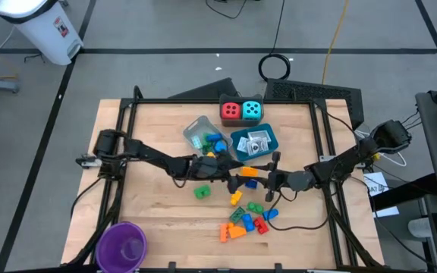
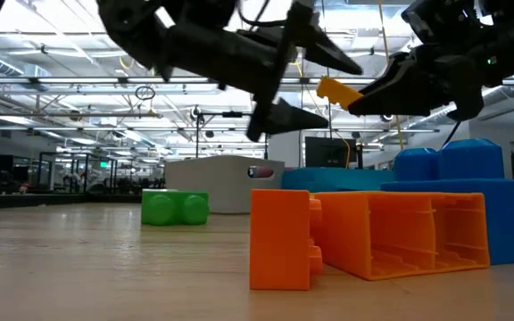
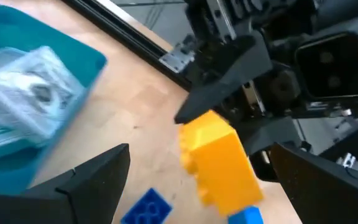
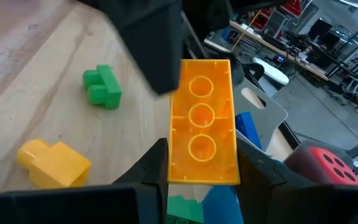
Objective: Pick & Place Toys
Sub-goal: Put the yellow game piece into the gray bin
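Wooden table [image 1: 158, 205] fills the lower middle of the overhead view, both dark arms meeting near its middle. At the near left corner a purple cup [image 1: 121, 245] is cut off by the picture's edge. Toward the far side sit a clear tray [image 1: 200, 133] and a blue tray [image 1: 243, 139] holding white packets [image 1: 257, 145], with a red die [image 1: 231, 111] and a cyan die [image 1: 253, 111] just beyond them. The left gripper [image 1: 232, 177] hovers with its jaws spread wide and the end of a brick between them, not gripped. The right gripper [image 1: 259, 179] is clenched on that yellow-orange brick [image 4: 204, 121], held above the table between the two arms; from overhead it is in plain sight between the fingers, while the right wrist view shows its hollow underside plainly. A green brick [image 1: 202, 192] lies alone left of centre, and loose bricks [image 1: 245, 222] cluster nearer; in the low view an orange one [image 2: 364, 236] blocks most of that pile.
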Tool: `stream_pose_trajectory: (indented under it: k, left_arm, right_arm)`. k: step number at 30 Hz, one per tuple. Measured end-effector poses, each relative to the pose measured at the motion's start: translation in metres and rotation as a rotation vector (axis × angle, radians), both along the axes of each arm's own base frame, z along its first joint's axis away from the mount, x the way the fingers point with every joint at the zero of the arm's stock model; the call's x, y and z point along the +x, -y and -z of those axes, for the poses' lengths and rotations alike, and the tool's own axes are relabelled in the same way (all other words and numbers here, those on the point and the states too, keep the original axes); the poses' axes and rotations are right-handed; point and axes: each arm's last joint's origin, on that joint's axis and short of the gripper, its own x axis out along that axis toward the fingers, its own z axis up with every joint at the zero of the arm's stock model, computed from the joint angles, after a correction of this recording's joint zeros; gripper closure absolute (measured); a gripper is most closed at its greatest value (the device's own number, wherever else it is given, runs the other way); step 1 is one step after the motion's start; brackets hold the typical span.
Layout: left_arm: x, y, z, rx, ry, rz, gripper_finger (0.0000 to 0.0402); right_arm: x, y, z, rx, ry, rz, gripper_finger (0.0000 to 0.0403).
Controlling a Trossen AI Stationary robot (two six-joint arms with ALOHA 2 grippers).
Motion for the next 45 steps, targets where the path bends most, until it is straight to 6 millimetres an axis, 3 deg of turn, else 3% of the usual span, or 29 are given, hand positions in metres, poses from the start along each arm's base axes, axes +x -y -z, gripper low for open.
stream_pose_trajectory:
  k: [4,7,13,18,24,30,36,41,45]
  left_arm:
    - [0.012,-0.004,0.003,-0.015,0.004,0.035,0.0019]
    - [0.015,-0.008,0.003,-0.025,-0.005,0.045,0.006]
    - [0.016,-0.015,0.004,-0.053,-0.014,0.066,0.0194]
    - [0.015,-0.021,0.004,-0.039,-0.041,0.084,0.0305]
    - [-0.001,-0.037,-0.015,0.052,-0.185,0.053,0.0308]
    - [-0.034,-0.053,-0.034,0.218,-0.433,-0.307,0.0306]
    - [-0.07,-0.069,-0.028,0.276,-0.63,-0.608,0.0292]
    - [-0.086,-0.091,-0.006,0.259,-0.717,-0.766,0.0297]
    - [-0.089,-0.109,-0.002,0.152,-0.727,-0.756,0.0248]
  right_arm:
    - [0.0,0.0,0.002,-0.006,-0.017,-0.002,0.0304]
    - [-0.001,0.0,0.003,-0.005,-0.03,0.0,0.0304]
    - [-0.001,0.0,0.003,0.012,-0.029,0.005,0.03]
    - [-0.001,0.0,0.004,0.006,-0.034,0.005,0.0269]
    - [-0.001,0.001,0.002,0.173,0.029,0.051,0.0231]
    - [-0.001,0.0,0.002,0.179,0.029,0.045,0.0216]
    - [-0.001,0.0,0.002,0.135,0.015,0.035,0.0222]
    - [-0.001,0.001,0.001,0.106,0.011,0.03,0.0229]
    - [-0.001,0.001,0.001,0.112,0.013,0.032,0.0228]
